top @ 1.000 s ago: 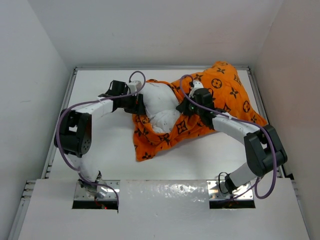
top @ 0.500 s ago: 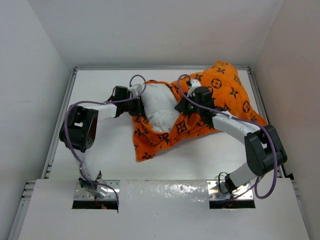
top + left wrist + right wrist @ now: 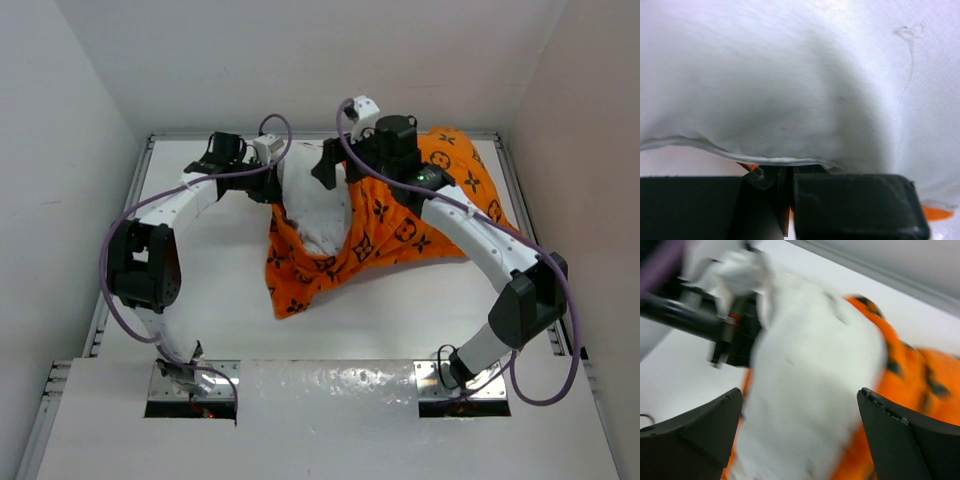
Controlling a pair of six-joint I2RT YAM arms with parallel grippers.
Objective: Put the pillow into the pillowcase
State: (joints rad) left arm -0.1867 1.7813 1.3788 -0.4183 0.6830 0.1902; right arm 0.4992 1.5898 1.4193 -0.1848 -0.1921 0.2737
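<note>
The white pillow (image 3: pixel 315 205) lies half inside the orange pillowcase (image 3: pixel 400 230), its left end sticking out. My left gripper (image 3: pixel 268 188) sits at the pillow's left edge. In the left wrist view it (image 3: pixel 787 170) is shut, the pillow (image 3: pixel 790 75) seam lies over its tips, and a sliver of orange pillowcase (image 3: pixel 935 214) fabric shows between its fingers. My right gripper (image 3: pixel 340 170) hangs above the pillow's far end, wide open and empty. In its own view the gripper (image 3: pixel 800 392) frames the pillow (image 3: pixel 810 390), with the pillowcase (image 3: pixel 935 375) to the right.
White walls (image 3: pixel 80 120) close in the table (image 3: pixel 200 270) on the left, back and right. The left arm (image 3: pixel 700 315) and its purple cable (image 3: pixel 275 130) lie close beside the right gripper. The pillowcase's closed end rests against the back right corner.
The right gripper let go, opened wide and rose toward the back. The left gripper shut at the pillow's left edge and moved back, pulling that end farther from me.
</note>
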